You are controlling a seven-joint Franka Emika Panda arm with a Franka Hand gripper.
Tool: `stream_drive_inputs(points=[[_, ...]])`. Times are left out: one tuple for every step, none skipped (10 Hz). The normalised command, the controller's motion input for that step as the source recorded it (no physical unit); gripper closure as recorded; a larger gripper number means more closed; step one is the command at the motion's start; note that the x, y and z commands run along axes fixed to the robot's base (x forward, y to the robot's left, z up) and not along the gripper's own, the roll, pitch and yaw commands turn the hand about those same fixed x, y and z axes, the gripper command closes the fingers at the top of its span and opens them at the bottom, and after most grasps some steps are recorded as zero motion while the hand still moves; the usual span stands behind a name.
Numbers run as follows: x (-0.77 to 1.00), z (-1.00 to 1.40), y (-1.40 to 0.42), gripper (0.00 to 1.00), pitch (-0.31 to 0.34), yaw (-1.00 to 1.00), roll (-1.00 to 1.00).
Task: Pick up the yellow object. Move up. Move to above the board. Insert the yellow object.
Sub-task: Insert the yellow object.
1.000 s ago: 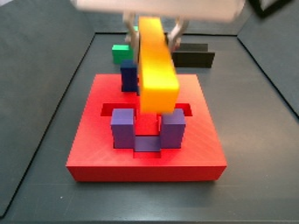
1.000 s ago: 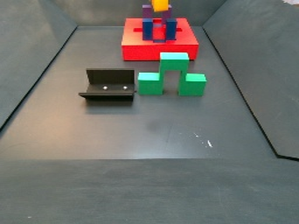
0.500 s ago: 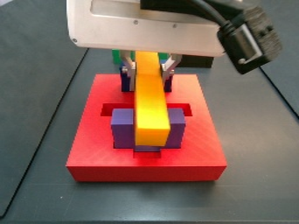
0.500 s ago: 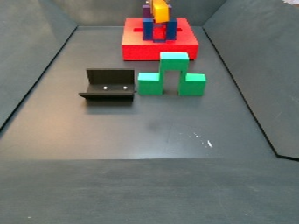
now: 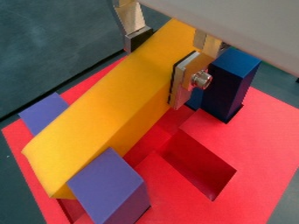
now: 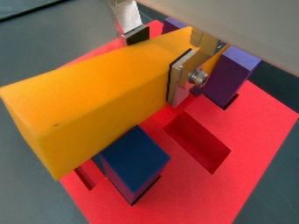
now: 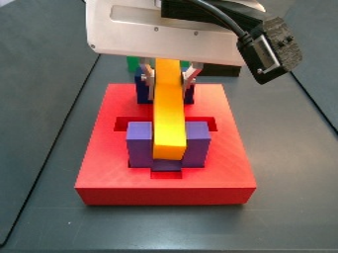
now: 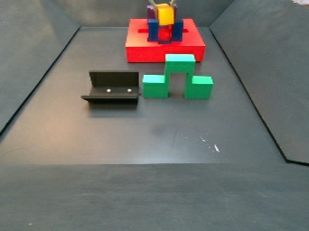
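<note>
The yellow object (image 7: 169, 114) is a long orange-yellow bar held above the middle channel of the red board (image 7: 106, 173), its near end above the gap between two purple upright blocks (image 7: 137, 144). My gripper (image 7: 172, 71) is low over the board's middle and shut on the bar's middle. In both wrist views the finger pads (image 5: 184, 80) (image 6: 181, 77) press the bar's (image 5: 117, 109) (image 6: 100, 96) sides. A blue block (image 5: 229, 80) stands just beside one finger. In a side view the board (image 8: 182, 47), bar (image 8: 163, 14) and gripper (image 8: 163, 5) are at the far end.
A green stepped block (image 8: 179, 79) and the dark fixture (image 8: 111, 88) stand on the grey floor in front of the board. Open slots (image 5: 198, 162) are cut in the board beside the bar. The arm's camera housing (image 7: 271, 49) hangs over the board's far right.
The gripper has come down with the bar. The bar's near end has dropped closer to the purple blocks.
</note>
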Motion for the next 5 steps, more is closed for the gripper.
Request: stream_drive_inputs(points=[[-0.21, -0.39, -0.09, 1.0, 0.0, -0.17, -0.09], [-0.17, -0.56, -0.37, 1.0, 0.0, -0.14, -0.2], [-0.13, -0.47, -0.37, 1.0, 0.0, -0.11, -0.29], [-0.02, -0.32, -0.23, 1.0, 0.0, -0.01, -0.36], [0.0, -0.34, 0.0, 1.0, 0.0, 0.0, -0.38]])
